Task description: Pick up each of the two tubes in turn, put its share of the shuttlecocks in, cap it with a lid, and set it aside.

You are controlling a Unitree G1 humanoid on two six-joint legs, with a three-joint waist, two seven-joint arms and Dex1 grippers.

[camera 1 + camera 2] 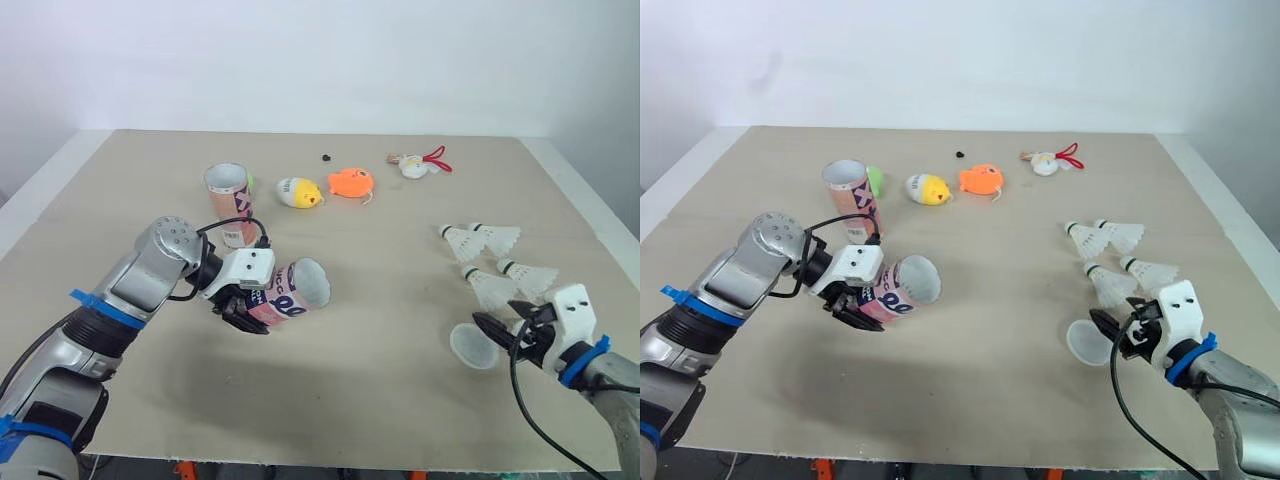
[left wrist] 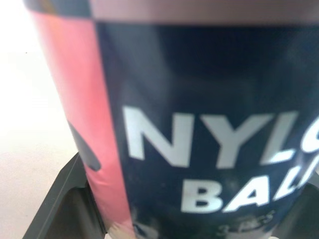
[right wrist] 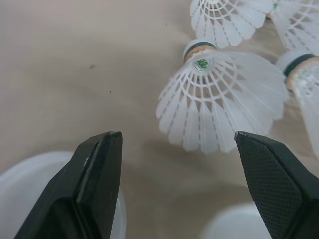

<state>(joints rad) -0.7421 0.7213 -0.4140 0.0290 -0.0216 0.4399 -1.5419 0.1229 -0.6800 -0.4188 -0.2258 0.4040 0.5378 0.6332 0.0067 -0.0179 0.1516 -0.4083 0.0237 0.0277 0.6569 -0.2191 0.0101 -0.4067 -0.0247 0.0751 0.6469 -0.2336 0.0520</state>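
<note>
Barely begun: the left claw [image 1: 243,308] grips one tube [image 1: 298,287] off the desk [image 1: 380,385], the right claw [image 1: 493,330] gapes empty before four unpacked shuttlecocks [image 1: 490,286].

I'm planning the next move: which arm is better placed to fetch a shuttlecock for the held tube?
The right. The right gripper is open just short of the nearest shuttlecock, while the left gripper is shut on the tube.

front tube [image 1: 290,292] left — second tube [image 1: 230,200] upright behind it | toys [image 1: 350,183] far back, centre | shuttlecocks [image 1: 488,285] right | lid [image 1: 472,346] just before them
</note>
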